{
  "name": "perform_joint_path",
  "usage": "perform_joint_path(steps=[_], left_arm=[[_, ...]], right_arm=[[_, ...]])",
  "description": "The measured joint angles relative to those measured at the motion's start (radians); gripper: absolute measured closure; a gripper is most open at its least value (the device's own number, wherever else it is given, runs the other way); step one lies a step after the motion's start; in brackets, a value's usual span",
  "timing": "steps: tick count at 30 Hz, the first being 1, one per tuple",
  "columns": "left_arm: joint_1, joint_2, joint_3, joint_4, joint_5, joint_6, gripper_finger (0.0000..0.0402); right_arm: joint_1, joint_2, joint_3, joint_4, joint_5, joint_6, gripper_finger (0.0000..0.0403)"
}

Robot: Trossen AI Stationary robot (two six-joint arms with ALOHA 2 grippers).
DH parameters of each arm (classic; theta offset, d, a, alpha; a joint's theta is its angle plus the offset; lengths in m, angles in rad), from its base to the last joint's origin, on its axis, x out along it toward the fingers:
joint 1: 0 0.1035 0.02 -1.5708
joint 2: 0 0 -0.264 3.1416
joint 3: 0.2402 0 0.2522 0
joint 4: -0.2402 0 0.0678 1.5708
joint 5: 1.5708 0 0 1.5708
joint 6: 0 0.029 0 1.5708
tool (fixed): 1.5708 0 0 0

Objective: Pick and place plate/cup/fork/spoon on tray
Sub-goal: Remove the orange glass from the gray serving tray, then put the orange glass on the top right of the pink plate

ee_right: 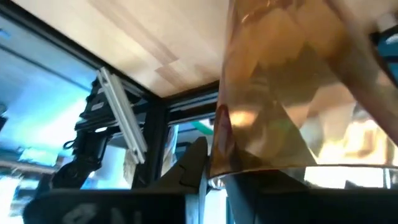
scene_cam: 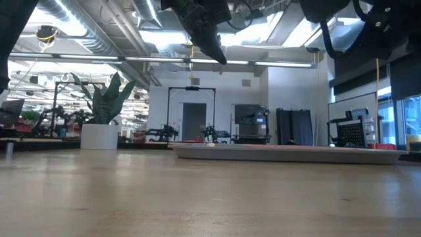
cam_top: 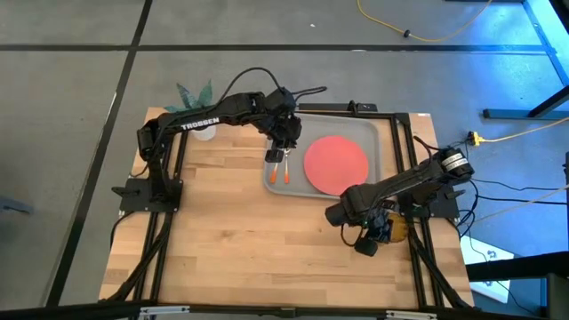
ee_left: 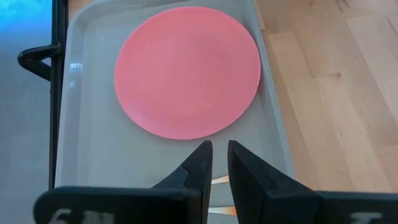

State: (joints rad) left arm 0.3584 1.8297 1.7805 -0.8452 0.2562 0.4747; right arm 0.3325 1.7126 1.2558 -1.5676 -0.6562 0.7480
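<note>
The grey tray (cam_top: 378, 133) lies at the table's far right. The coral plate (cam_top: 336, 164) lies flat on it, and also shows in the left wrist view (ee_left: 186, 68). The fork (cam_top: 274, 174) and the spoon (cam_top: 288, 173), both with orange handles, lie side by side on the tray's left end. My left gripper (ee_left: 217, 158) hovers above them, empty, with only a narrow gap between its fingers. My right gripper (cam_top: 366, 238) is near the table's right edge, shut on the amber cup (ee_right: 280, 93). My right gripper holds the cup by its wall near the rim (ee_right: 224, 155). One finger (ee_right: 196, 158) lies against the outside of the wall; the other finger is inside the cup. The cup is tilted in the hold.
A white pot with a green plant (cam_top: 203, 132) stands at the table's far left, behind my left arm. Bare wood (cam_top: 258, 240) lies in front of the tray. A black frame (cam_top: 418, 178) runs along the table's right edge.
</note>
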Motion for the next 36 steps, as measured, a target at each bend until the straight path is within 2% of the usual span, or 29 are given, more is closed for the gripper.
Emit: perform_joint_path(steps=[14,22,26,28,31,36], left_arm=[[0.000,0.000,0.000,0.000,0.000,0.004,0.0357],[0.000,0.000,0.000,0.000,0.000,0.012,0.0357],[-0.004,0.000,0.000,0.001,-0.001,0.088,0.0357],[-0.012,0.000,0.000,0.001,-0.002,0.117,0.0357],[-0.034,0.000,0.000,0.005,-0.004,0.168,0.0357],[-0.080,0.000,0.000,0.041,-0.003,0.285,0.0357]], right_arm=[[0.000,-0.021,0.106,-0.002,0.011,0.083,0.0346],[0.000,-0.145,0.110,-0.005,0.001,0.256,0.0346],[0.006,-0.228,0.168,-0.005,0.011,0.371,0.0346],[0.017,-0.259,0.218,-0.005,0.077,0.448,0.0346],[0.042,-0.295,0.304,-0.003,0.230,0.546,0.0346],[0.098,-0.320,0.442,-0.002,0.479,0.610,0.0346]])
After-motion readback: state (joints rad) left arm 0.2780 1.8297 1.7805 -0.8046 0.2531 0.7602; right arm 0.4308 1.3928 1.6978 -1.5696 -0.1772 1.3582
